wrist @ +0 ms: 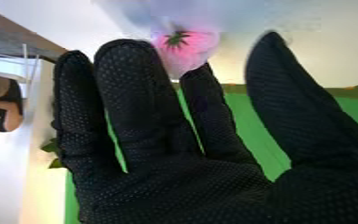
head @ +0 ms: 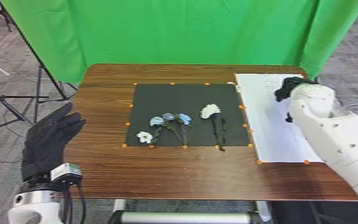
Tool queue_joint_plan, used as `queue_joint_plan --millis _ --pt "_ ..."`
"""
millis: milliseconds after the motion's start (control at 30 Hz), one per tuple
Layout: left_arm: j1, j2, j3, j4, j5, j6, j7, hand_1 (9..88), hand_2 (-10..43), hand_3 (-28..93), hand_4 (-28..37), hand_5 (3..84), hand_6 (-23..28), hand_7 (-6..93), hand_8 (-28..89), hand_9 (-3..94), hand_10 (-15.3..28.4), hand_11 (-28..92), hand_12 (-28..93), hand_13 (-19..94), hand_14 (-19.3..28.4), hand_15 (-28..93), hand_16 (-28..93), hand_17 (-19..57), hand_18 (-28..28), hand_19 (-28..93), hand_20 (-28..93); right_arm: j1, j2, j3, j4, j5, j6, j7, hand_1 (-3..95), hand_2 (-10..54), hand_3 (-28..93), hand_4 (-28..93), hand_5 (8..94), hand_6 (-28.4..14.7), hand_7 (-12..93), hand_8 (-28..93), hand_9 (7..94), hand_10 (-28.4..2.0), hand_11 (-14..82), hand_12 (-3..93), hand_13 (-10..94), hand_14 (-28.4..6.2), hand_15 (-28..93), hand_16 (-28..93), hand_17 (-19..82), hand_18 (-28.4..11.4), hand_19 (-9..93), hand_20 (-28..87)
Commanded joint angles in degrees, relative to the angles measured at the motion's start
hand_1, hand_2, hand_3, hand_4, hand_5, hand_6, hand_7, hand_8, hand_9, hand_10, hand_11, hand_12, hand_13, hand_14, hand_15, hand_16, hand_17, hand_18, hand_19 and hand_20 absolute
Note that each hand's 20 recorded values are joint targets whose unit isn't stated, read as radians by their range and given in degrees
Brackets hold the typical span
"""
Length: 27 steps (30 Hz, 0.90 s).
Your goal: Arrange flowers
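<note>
In the head view my right hand (head: 288,89) is over the far right part of a white sheet (head: 273,137). My right hand (wrist: 171,185) has its fingers and thumb straight in the right wrist view, with a pink and white flower (wrist: 189,47) beyond the fingertips and green leaves (wrist: 51,146) partly hidden behind the fingers. My left hand (head: 47,137) is open left of the table. On the black mat (head: 180,92) lie blue flowers (head: 167,116), a small white flower (head: 145,136) and a larger white flower (head: 210,110) with a dark stem.
Orange markers (head: 185,146) line the edges of the mat and sheet on the brown table (head: 184,172). A green curtain (head: 184,30) hangs behind the table. A black stand (head: 20,96) is on the floor at the left.
</note>
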Motion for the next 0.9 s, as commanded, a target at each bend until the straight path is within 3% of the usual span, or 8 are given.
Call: queue_joint_plan --millis 33,133,233,367,433,600,633,900 --pt "0.2 -0.42 0.09 -0.03 0.39 -0.56 -0.67 26.6 5.4 81 -18.3 44.8 12.5 12.6 -9 39.5 22.1 38 9 28 28.4 69 -17 -8.4 23.9 63 3 -1.6 1.2 -3.3 -0.2 -4.0 5.1 1.1 35.9 1.5 86 -26 57.3 -4.0 20 -13 62.3 -14.6 25.0 15.9 64 -9.4 75 15 35 -20.1 93 -2" --pt "0.3 -0.02 0.27 0.00 -0.04 -0.27 -0.20 26.6 5.5 81 -18.3 44.7 12.5 12.6 -9 39.5 22.0 38 9 28 28.4 69 -17 -8.4 23.9 63 3 -1.9 1.4 -4.1 0.0 -4.9 6.8 1.4 41.8 -1.3 84 -28 62.0 -2.9 23 -8 68.8 -12.5 25.1 18.8 68 -8.0 73 17 37 -19.5 93 -2" --pt "0.3 -0.41 0.16 0.04 0.19 -0.54 -0.56 26.6 5.4 81 -18.3 44.8 12.6 12.6 -9 39.6 22.0 38 9 28 28.4 69 -17 -8.4 23.9 63 3 -2.6 1.8 -4.5 -0.2 -5.8 9.0 1.4 50.5 -4.7 79 -28 67.8 -1.4 30 -4 79.3 -8.9 17.7 29.9 72 -6.2 70 19 40 -18.6 93 0" --pt "0.4 -0.53 0.16 -0.07 0.31 -0.50 -0.60 26.6 5.4 81 -18.4 44.8 12.6 12.6 -9 39.6 22.0 38 9 28 28.4 69 -17 -8.4 23.9 63 3 -3.7 2.3 -4.7 -1.2 -6.6 11.3 1.5 53.5 -6.5 78 -28 73.1 0.0 33 -2 85.5 -6.9 17.2 35.7 77 -4.5 68 20 42 -18.3 93 4" --pt "0.5 0.16 0.39 -0.08 -0.17 -0.12 -0.25 26.6 5.4 81 -18.4 44.8 12.6 12.6 -9 39.6 22.0 38 9 28 28.4 69 -17 -8.4 23.9 63 3 -3.4 3.1 -6.0 -1.8 -5.5 13.1 2.3 54.3 -7.4 78 -28 74.5 0.0 32 -1 86.8 -6.1 17.4 37.1 78 -4.2 68 20 43 -18.2 93 5" --pt "0.8 0.06 0.17 -0.21 0.02 -0.19 -0.45 26.7 5.5 81 -18.4 44.7 12.5 12.7 -9 39.6 22.0 38 9 28 28.4 69 -17 -8.4 23.9 63 3 -3.0 4.4 -7.9 -3.8 -4.1 17.5 2.7 55.3 -8.5 79 -28 76.3 -0.1 31 0 88.5 -5.6 16.6 38.2 80 -3.3 67 21 45 -18.2 93 8" --pt "0.9 0.81 0.47 -0.25 -0.60 0.38 -0.01 26.7 5.6 81 -18.4 44.7 12.5 12.7 -9 39.6 22.0 38 9 28 28.4 69 -17 -8.4 23.9 63 3 -3.2 4.5 -7.8 -4.4 -4.0 18.0 2.7 55.3 -8.6 79 -28 76.5 -0.2 31 0 88.8 -5.5 16.6 38.2 80 -3.3 67 21 45 -18.3 93 8" --pt "1.3 1.74 0.53 -0.45 -1.08 0.89 0.40 26.7 5.6 81 -18.3 44.7 12.5 12.7 -9 39.6 22.1 38 9 28 28.4 69 -17 -8.4 23.9 63 3 -5.6 5.0 -6.9 -11.1 -3.3 21.3 2.4 55.4 -9.2 80 -28 77.9 -0.6 30 1 89.5 -5.4 16.3 38.8 81 -3.4 67 21 46 -18.5 93 10"
